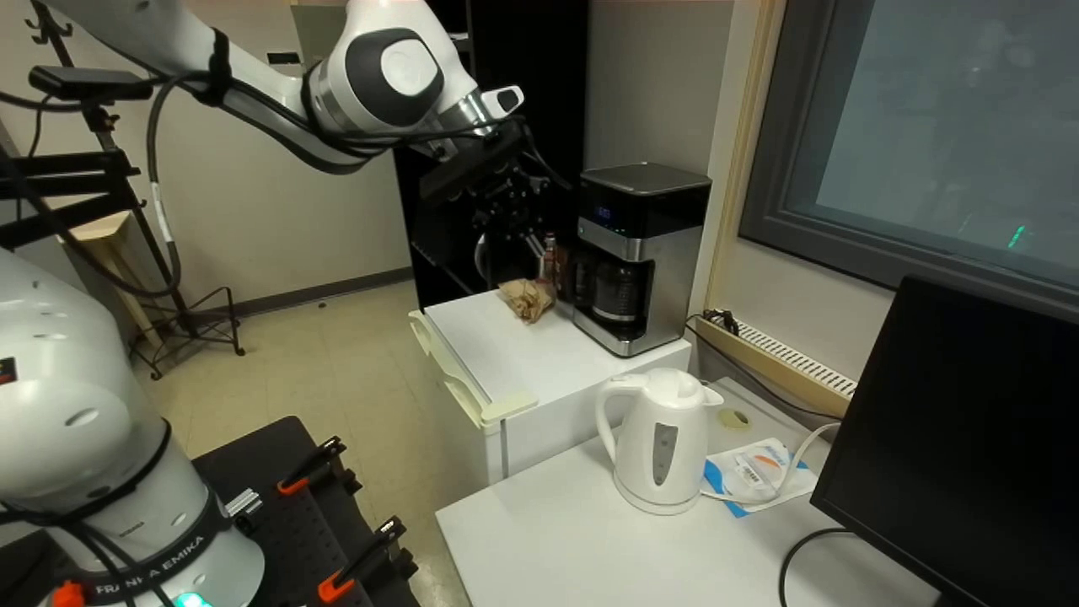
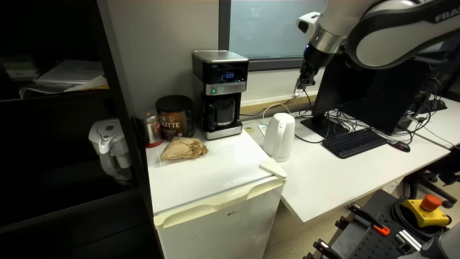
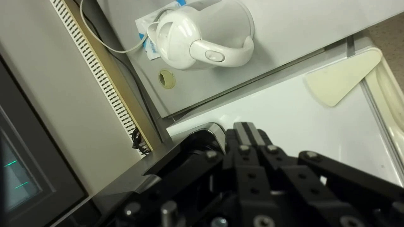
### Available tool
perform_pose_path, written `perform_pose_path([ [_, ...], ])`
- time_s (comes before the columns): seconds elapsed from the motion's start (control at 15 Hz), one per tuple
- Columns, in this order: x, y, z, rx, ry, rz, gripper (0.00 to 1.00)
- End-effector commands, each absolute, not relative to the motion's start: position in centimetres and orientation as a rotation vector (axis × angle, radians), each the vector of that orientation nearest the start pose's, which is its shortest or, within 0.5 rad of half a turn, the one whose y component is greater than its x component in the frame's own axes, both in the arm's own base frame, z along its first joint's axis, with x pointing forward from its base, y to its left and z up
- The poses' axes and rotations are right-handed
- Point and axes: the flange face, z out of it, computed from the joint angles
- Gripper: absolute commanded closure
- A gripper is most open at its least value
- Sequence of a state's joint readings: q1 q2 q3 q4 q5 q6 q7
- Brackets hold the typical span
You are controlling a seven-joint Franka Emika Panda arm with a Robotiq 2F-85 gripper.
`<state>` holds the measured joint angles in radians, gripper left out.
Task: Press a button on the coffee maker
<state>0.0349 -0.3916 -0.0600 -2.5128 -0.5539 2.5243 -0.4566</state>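
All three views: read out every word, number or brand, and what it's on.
"6:03": display of the coffee maker
"AN" and "OUTTE": brown tub
"FRANKA EMIKA", K partly covered: robot base
"FRA", cut off: arm
Too small or blurred: everything else, including fridge logo, packet print, mark near the display

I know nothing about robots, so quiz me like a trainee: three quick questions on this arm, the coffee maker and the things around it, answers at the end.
1. Fill in: On the coffee maker, the display glows with ____ digits.
2. True or false: The pincer is gripping the paper bag.
3. Multiple choice: The white kettle stands on (A) the fridge; (B) the desk; (C) the floor.

Key: 1. Blue. 2. False: the paper bag lies on the fridge, and the pincer is shut and empty. 3. B.
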Motion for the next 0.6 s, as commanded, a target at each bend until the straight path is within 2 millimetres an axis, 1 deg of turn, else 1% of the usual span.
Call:
perform_pose_path([
  [0.0,48.3,-1.3,44.5,-3.237,-1.473,-0.579,1.00],
  [0.27,51.5,-1.2,42.8,-3.214,-1.497,-0.598,1.00],
  [0.53,54.6,-1.0,42.0,-3.201,-1.517,-0.618,1.00],
])
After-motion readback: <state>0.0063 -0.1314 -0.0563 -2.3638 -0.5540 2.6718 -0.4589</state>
